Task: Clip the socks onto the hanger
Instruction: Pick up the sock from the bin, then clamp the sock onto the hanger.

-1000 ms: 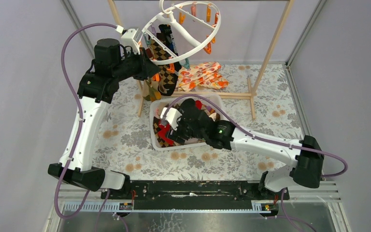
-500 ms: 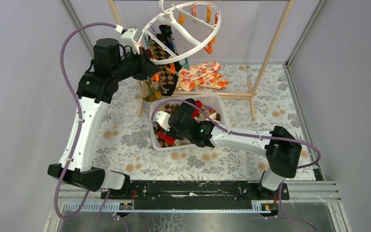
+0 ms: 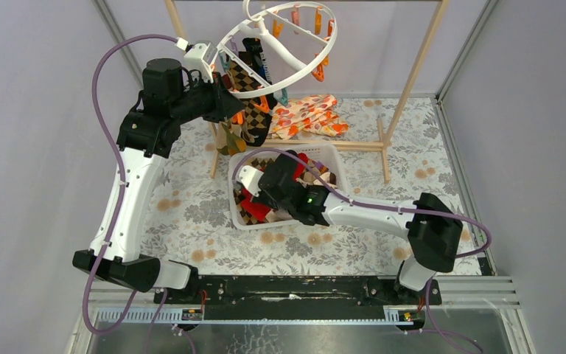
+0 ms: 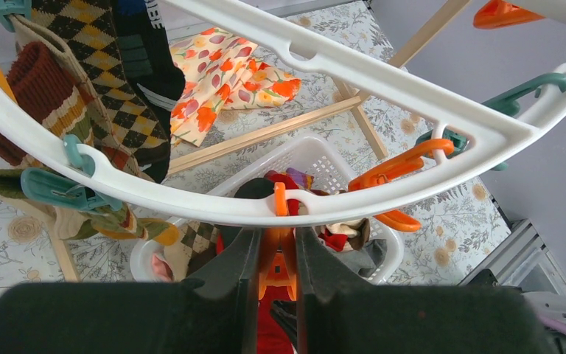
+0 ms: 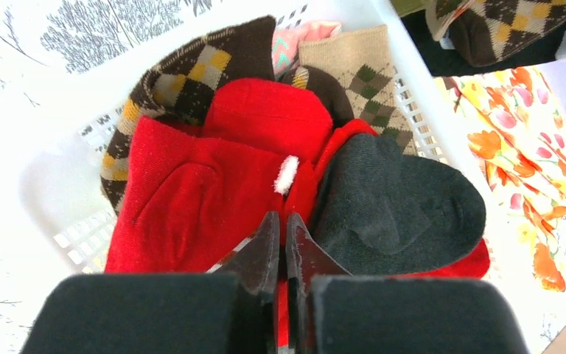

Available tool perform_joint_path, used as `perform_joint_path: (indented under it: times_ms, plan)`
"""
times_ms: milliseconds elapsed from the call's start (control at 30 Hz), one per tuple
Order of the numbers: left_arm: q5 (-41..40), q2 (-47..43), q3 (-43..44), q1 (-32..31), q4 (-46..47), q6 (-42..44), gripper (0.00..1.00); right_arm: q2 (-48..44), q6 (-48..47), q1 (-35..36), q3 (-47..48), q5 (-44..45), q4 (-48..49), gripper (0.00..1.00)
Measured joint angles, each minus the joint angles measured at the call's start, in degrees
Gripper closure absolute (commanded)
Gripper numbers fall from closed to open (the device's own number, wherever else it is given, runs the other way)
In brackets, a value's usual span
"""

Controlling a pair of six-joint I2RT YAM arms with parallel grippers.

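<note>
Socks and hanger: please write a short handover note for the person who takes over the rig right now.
Left gripper: jaws shut on an orange clip under the rim of the hanger.
Right gripper: down in the basket, jaws apparently pinching the red sock.
Done: hung socks, argyle among them, are on the hanger.
Left: the red sock is not yet lifted out. A black sock and an argyle sock lie in the basket. Free clips remain.
</note>
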Motion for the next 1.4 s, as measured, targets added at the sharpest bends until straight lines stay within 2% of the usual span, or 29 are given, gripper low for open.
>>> perform_joint_path:
  times_ms: [167,333,500,600,767,933,1400]
  plan:
    - [0.2,0.0,0.0,0.0,0.0,0.0,1.0,-6.2,5.1,-1.7,-0.1,-5.1,-0.2,1.0]
    - [1.0,0.0,0.2,0.0,0.0,0.0,1.0,-16.6,15.5,-8.8,1.3,-17.4,0.4,1.0]
    - [1.5,0.0,0.2,0.0,0.0,0.0,1.0,-20.9,25.7,-13.0,3.1,-27.7,3.2,1.0]
    - [1.7,0.0,0.2,0.0,0.0,0.0,1.0,-21.6,32.0,-13.7,1.7,-33.1,7.0,1.0]
    - [2.0,0.0,0.3,0.0,0.0,0.0,1.0,-23.9,43.0,-16.3,-7.7,-37.0,18.4,1.0]
    - [3.0,0.0,0.4,0.0,0.0,-0.1,1.0,-21.5,54.3,-19.8,-14.5,-39.4,30.8,1.0]
    - [9.9,0.0,0.5,0.3,0.0,-0.2,1.0,-3.9,81.9,-25.2,-13.8,-50.3,67.7,1.0]
